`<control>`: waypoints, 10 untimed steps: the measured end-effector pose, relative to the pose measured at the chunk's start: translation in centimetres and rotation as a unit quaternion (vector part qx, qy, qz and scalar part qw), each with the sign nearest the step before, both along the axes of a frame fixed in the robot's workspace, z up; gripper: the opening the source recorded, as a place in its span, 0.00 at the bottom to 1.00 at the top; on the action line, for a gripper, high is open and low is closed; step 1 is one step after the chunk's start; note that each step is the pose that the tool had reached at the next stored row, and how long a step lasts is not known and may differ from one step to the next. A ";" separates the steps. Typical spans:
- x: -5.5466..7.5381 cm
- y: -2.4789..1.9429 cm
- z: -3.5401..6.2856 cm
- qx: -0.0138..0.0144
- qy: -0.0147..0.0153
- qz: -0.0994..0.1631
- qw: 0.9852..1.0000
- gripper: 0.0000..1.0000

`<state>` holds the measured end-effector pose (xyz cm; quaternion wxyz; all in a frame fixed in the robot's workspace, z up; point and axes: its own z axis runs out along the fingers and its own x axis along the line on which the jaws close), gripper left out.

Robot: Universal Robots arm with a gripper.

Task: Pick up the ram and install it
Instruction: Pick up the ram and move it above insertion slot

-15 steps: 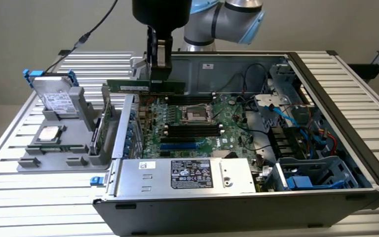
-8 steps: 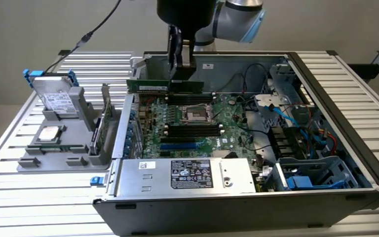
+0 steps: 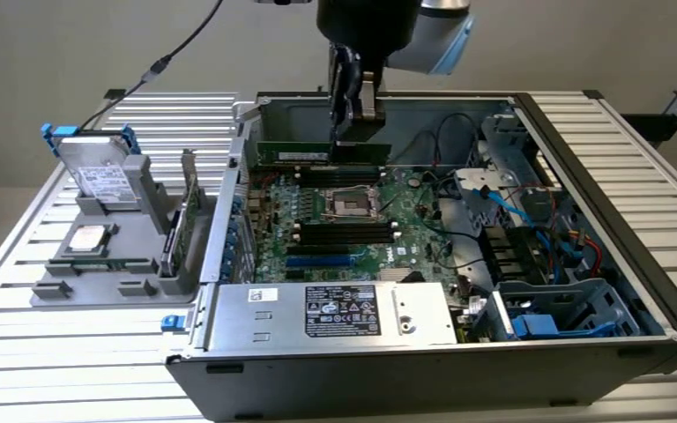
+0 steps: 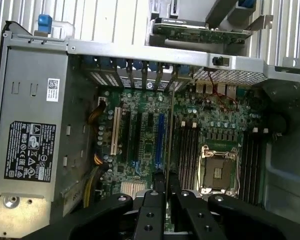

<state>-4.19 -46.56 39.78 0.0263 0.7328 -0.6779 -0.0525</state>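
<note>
**Ram held over the open computer**

The fingers (image 3: pixel 356 134) are clenched on the ram (image 3: pixel 303 155), pinching its upper edge near the middle of its length. The green stick hangs level, long edge down, inside the open computer case (image 3: pixel 621 185). It sits above the motherboard (image 3: pixel 404 207) and is not seated in any slot. In the exterior view it appears against the far part of the board, just over the far bank of black memory slots (image 3: pixel 338 174). It hangs well above the board, but which bank it lines up with cannot be told.

In the wrist view the ram shows edge-on as a thin line running out from between the black fingers. There it crosses the board between the blue expansion slot (image 4: pixel 160 132) and the memory slots beside the CPU socket (image 4: pixel 217 170).

A second bank of black slots (image 3: pixel 345 233) lies on the near side of the socket. The grey power supply (image 3: pixel 327 310), with its black label, fills the near end of the case.

On the slatted bench (image 3: pixel 33 352), at the exterior view's left, stands a grey holder (image 3: pixel 133 264). A silver hard drive (image 3: pixel 103 172) leans in it, and a green expansion card (image 3: pixel 181 220) stands on edge next to the case wall.
</note>
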 end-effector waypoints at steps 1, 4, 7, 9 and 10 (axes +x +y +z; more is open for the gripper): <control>0.4 0.18 -0.10 0.000 0.000 0.000 1.000 0.14; 1.5 0.82 -0.48 0.000 0.000 0.000 1.000 0.14; 2.4 1.73 -0.85 0.000 -0.001 0.000 1.000 0.14; 2.6 2.62 -1.00 0.000 -0.001 0.000 1.000 0.14; 2.7 3.06 -1.06 0.000 -0.001 0.000 1.000 0.14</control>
